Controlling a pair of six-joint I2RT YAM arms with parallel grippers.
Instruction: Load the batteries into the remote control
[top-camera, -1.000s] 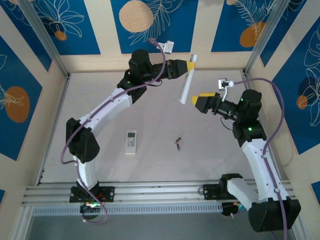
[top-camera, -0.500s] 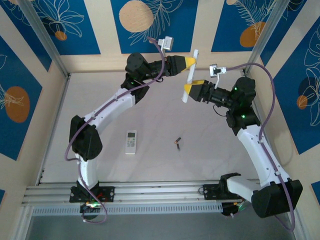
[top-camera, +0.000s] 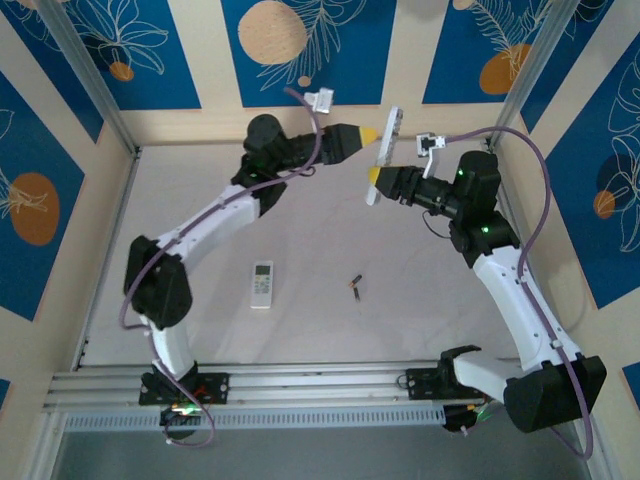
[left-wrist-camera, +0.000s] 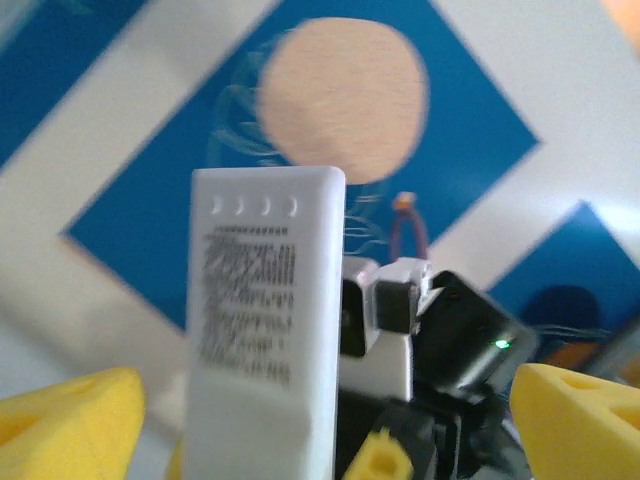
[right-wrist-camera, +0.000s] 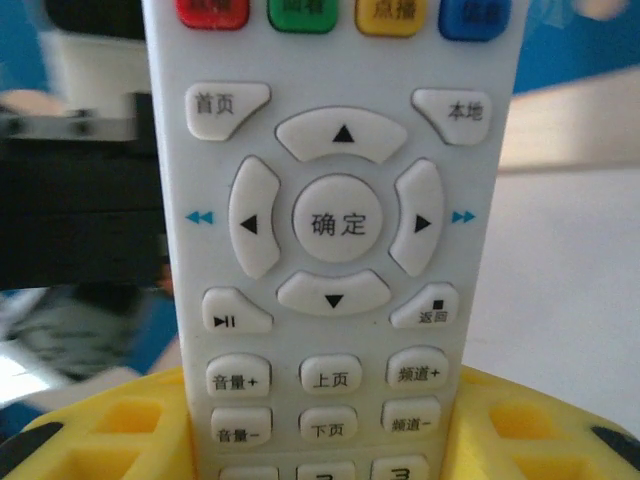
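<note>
The long white remote (top-camera: 386, 150) is up in the air above the far part of the table (top-camera: 320, 240). The right gripper (top-camera: 374, 178) is clamped on its lower end. The left gripper (top-camera: 369, 134) is just beside the remote with its fingers apart. The batteries (top-camera: 354, 286) lie on the table, well apart from both grippers. One second ago the left gripper held the remote and the right one was open, not touching it.

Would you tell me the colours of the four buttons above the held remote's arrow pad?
The buttons are red, green, yellow, blue; right wrist view.
</note>
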